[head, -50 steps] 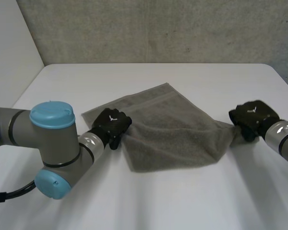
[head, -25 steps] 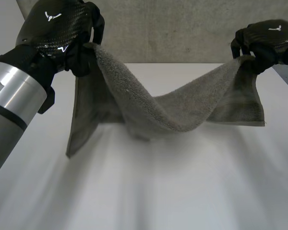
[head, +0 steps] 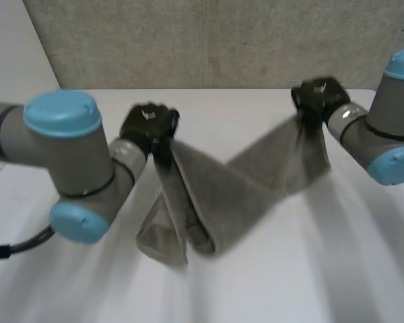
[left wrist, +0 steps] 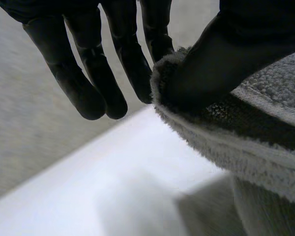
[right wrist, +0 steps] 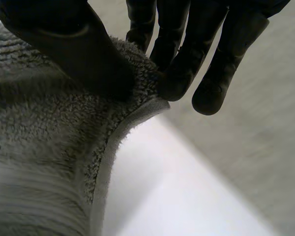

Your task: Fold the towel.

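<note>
Nearest us, the sagging middle of the towel point(head: 205, 202) appears to rest in a loose loop on the white table point(head: 310, 269), and from there the cloth rises in two slopes to the hands. Behind that loop, our left hand point(head: 147, 125) holds one raised corner, its thumb pinching the cloth against the fingers. Somewhat farther back and across, our right hand point(head: 314, 96) pinches the other raised corner the same way. Both hands are clear of the table. We judge the step in hand to be carrying this held edge over to lay it on the opposite edge. To do it well, we should keep both pinches firm, hold the two corners level, and draw them apart enough to take out the sag. Then we should lower them together so the edges meet squarely and nothing bunches underneath. Beyond the table's far edge stands a grey wall point(head: 209, 40). We count one towel, two hands, one table and one wall.
</note>
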`<state>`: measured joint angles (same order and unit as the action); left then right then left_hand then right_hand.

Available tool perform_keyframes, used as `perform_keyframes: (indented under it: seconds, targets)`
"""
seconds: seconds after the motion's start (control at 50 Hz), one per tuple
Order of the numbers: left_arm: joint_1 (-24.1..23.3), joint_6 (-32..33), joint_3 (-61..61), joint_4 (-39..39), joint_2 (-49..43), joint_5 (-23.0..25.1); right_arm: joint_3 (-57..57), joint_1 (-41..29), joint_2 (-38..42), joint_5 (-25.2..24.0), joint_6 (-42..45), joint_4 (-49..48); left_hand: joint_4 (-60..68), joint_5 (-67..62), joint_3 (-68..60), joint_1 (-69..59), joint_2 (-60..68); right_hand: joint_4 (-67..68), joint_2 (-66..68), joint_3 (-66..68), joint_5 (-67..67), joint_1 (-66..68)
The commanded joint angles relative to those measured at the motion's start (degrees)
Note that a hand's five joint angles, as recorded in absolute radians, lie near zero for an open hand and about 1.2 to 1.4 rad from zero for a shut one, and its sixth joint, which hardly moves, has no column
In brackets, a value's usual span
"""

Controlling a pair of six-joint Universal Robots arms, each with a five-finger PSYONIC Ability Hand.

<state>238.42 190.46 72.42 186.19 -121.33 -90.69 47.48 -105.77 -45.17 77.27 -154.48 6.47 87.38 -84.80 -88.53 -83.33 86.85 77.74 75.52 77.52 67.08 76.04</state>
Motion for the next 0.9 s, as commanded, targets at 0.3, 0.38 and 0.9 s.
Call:
perform_keyframes:
  seconds: [0.3, 0.38, 0.9]
  targets:
    - [0.0, -4.5, -5.4, -3.2, -1.3, -7.9, 5.3, -2.1, -2.0, 1.1, -1.0, -10.7, -7.4, 14.8, 8.5, 3.3, -6.8, -67.7, -65.5, -67.5, -67.1, -66.0]
    - [0.1, -4.0, -2.5, -3.4, -3.2, -8.0, 6.7, -2.2, -1.5, 2.4, 3.1, -7.1, -7.4, 14.8, 8.5, 3.3, -6.8, -67.7, -65.5, -67.5, -67.1, -66.0]
    - [2.3, -1.2, 6.7, -3.2, 9.9, -2.3, 27.8, -11.9, -11.6, 1.3, -5.4, -4.6, -7.4, 14.8, 8.5, 3.3, -6.8, -57.6, -55.3, -57.3, -56.9, -55.9]
